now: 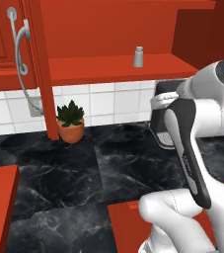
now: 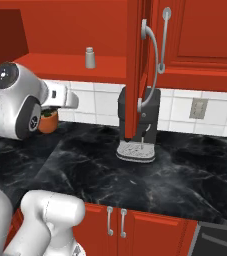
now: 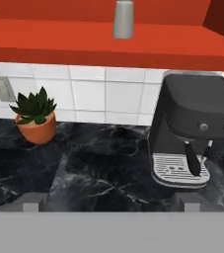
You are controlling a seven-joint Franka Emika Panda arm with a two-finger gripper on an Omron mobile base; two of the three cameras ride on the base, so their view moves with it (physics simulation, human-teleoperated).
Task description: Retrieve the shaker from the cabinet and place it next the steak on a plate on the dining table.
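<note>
Worktop [image 1: 59, 173] of black, white-veined marble spreads across the lower half of both base views, backed by a band of white wall tiles [image 1: 103, 101]. Above the tiles the cabinet [image 2: 75, 30] stands with its two doors swung out edge-on; a long curved silver handle [image 2: 152, 60] sits on the right door at about 1 o'clock in the right base view and on the left door at 10 o'clock in the left base view. The cabinet's red shelf [image 3: 108, 44] runs along 12 o'clock in the hand view.

Next in size, the white arm [image 1: 192, 148] fills the 4 o'clock part of the left base view. A dark coffee machine [image 3: 195, 133] stands on the worktop against the tiles, at 3 o'clock in the hand view, partly behind the open door in the right base view. A potted plant [image 3: 35, 118] in a terracotta pot sits at 9 o'clock in the hand view, well apart from the machine.

The pincer [image 3: 108, 202] has its two tips at 6 o'clock in the hand view, spread wide and released, holding nothing, well below the shelf.

The shaker [image 3: 124, 19] stands upright on the cabinet shelf at 12 o'clock, alone, above the gap between plant and machine.
</note>
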